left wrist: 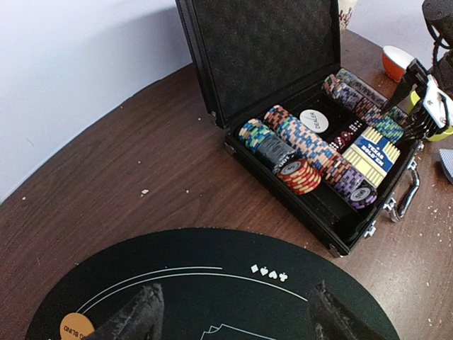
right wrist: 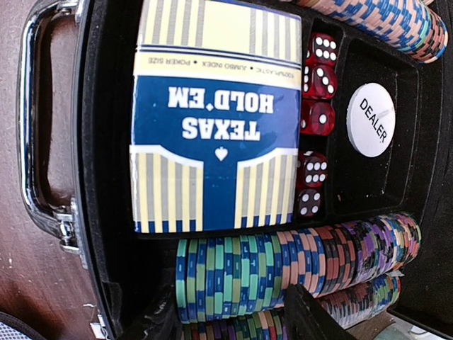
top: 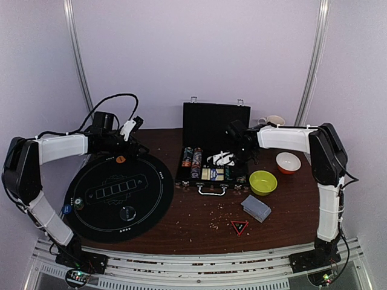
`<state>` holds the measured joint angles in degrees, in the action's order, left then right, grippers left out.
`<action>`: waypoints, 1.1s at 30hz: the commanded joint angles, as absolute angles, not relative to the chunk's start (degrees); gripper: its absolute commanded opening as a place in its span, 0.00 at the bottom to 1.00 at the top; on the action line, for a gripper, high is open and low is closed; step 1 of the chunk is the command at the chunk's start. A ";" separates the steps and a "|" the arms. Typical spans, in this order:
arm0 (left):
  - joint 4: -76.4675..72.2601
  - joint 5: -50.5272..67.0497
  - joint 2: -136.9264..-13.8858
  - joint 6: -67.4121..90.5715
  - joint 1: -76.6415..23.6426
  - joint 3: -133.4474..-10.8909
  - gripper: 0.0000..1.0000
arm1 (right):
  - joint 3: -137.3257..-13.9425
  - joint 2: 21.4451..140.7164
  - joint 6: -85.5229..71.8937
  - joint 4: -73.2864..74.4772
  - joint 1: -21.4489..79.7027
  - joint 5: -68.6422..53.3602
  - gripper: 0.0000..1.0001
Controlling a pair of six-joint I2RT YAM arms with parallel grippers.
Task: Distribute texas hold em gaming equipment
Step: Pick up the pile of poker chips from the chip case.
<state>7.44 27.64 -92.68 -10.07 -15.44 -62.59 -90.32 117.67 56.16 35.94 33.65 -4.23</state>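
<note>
Case (top: 214,124) of black colour stands open behind the middle of the table, and the round black mat (top: 151,205) lies just left of it. The right claw (right wrist: 233,322) hangs low over the near side of the case with its two fingers apart. Directly under them run the chip rows (right wrist: 297,258), so close that I cannot tell if the fingers touch the chips or only flank them.

The card box (right wrist: 212,120) lies just beside these rows. It has a blue middle with white "TEXAS HOLD'EM" and pale yellow stripes at both ends. The rows are chips on edge, tightly packed, in blue, green, salmon and purple.

The deck (top: 256,207), grey-blue back up, lies on the wood right of the case front, well apart from both claws. The white dealer button (right wrist: 370,119) sits in a compartment beside red dice (right wrist: 317,117).

The left claw (left wrist: 237,308) hovers over the far rim of the mat, fingers wide apart and nothing between them. An orange disc (left wrist: 76,327) lies on the mat just beside one finger. A clear disc (top: 127,212) and a blue disc (top: 66,209) lie nearer on the mat.
</note>
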 commanded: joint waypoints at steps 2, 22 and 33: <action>6.68 27.03 -93.71 -10.89 -15.72 -64.11 0.72 | -90.41 119.71 55.58 40.02 35.57 -3.37 0.52; 7.64 24.86 -94.78 -10.76 -15.86 -64.51 0.72 | -94.17 123.04 55.92 44.36 35.26 -0.80 0.60; 8.47 22.68 -95.36 -10.96 -16.14 -65.01 0.72 | -96.75 124.67 55.06 46.63 34.16 -2.54 0.36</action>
